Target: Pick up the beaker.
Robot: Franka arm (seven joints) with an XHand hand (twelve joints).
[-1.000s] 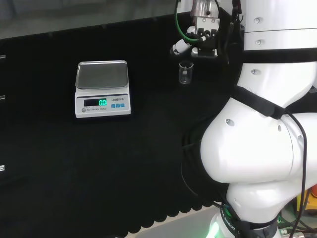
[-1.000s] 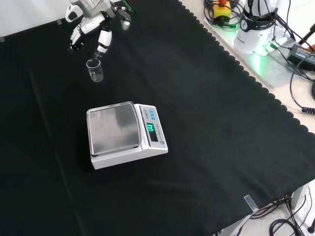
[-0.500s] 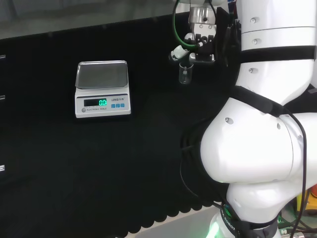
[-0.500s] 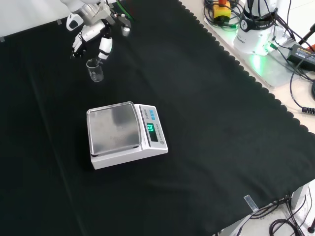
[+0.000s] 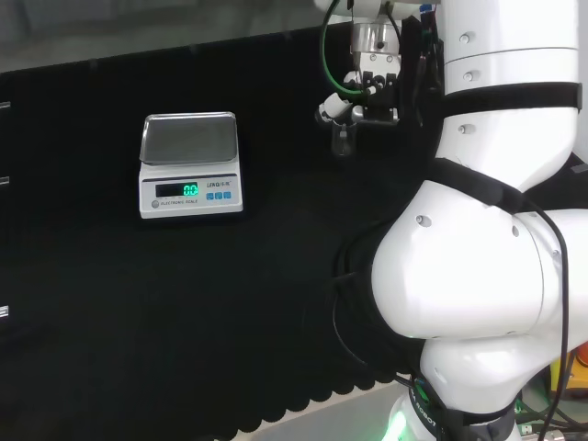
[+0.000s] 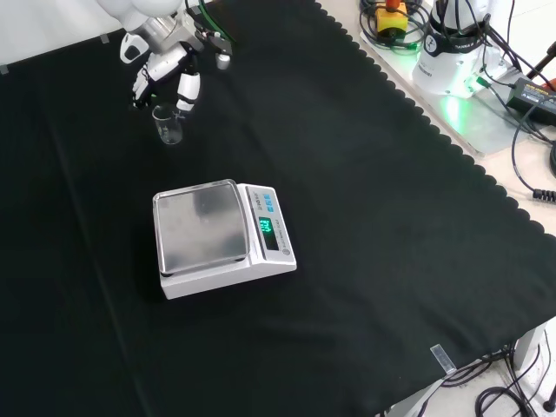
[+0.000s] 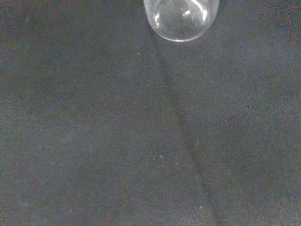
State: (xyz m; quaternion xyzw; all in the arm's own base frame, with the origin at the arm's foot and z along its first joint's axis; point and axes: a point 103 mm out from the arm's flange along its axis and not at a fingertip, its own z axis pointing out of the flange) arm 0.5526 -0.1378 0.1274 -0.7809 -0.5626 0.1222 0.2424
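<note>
In the front view the hand (image 6: 171,68) hangs just above the small clear beaker (image 6: 168,126), its fingers spread and pointing down around the rim without closing on it. The beaker stands upright on the black cloth (image 6: 347,217), beyond the scale (image 6: 221,237).

Scale (image 6: 221,239) on black cloth (image 6: 365,217) — display apparently lit.
</note>
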